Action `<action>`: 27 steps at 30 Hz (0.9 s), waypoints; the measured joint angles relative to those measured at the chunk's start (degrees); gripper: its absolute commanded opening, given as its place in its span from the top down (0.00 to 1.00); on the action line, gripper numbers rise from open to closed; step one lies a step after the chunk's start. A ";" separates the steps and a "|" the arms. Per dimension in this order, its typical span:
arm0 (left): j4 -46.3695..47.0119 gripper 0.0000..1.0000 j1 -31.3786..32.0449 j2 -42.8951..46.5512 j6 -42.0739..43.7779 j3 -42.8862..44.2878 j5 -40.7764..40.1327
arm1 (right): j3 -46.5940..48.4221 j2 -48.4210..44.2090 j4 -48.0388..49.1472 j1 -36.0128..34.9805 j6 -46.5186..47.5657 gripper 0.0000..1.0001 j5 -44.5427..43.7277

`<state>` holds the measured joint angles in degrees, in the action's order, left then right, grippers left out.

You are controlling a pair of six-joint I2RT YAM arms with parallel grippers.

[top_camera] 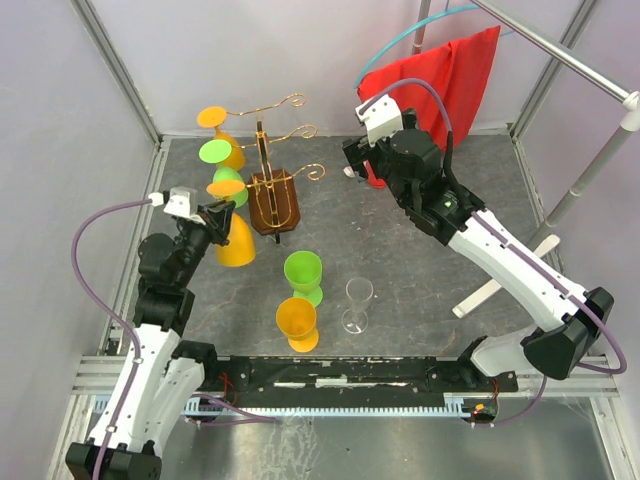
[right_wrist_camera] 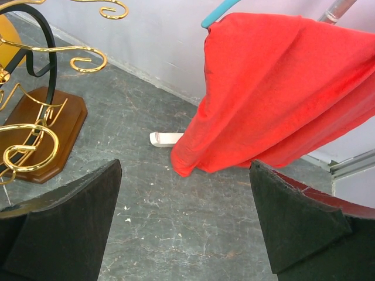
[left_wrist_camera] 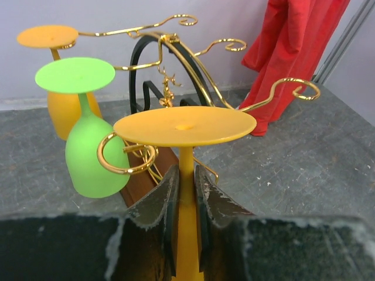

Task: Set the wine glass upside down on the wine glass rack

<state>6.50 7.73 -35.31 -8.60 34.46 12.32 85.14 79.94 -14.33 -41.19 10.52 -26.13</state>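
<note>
An orange wine glass hangs upside down, foot up, with my left gripper shut on its stem. Its foot sits level with the front gold curl of the wine glass rack, and the stem is just right of that curl. In the top view the left gripper holds the glass's stem left of the rack's brown base. A green glass and another orange glass hang upside down on the rack's arms. My right gripper is open and empty, to the right of the rack.
A green glass, an orange glass and a clear glass stand on the table in front. A red cloth hangs from a rail at the back right, with a small white object below it.
</note>
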 measured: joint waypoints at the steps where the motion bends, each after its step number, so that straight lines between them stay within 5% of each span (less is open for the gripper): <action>1: 0.55 0.97 0.00 -0.02 -0.17 -0.76 -0.15 | 0.00 0.04 0.00 0.00 -0.02 0.02 0.04; 27: 30.21 0.97 0.00 -8.11 -3.74 -15.82 -10.36 | 0.00 0.79 -0.11 0.81 0.22 0.02 0.61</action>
<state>36.71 7.73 -43.42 -12.34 18.63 1.96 85.14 80.73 -14.44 -40.38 10.74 -25.52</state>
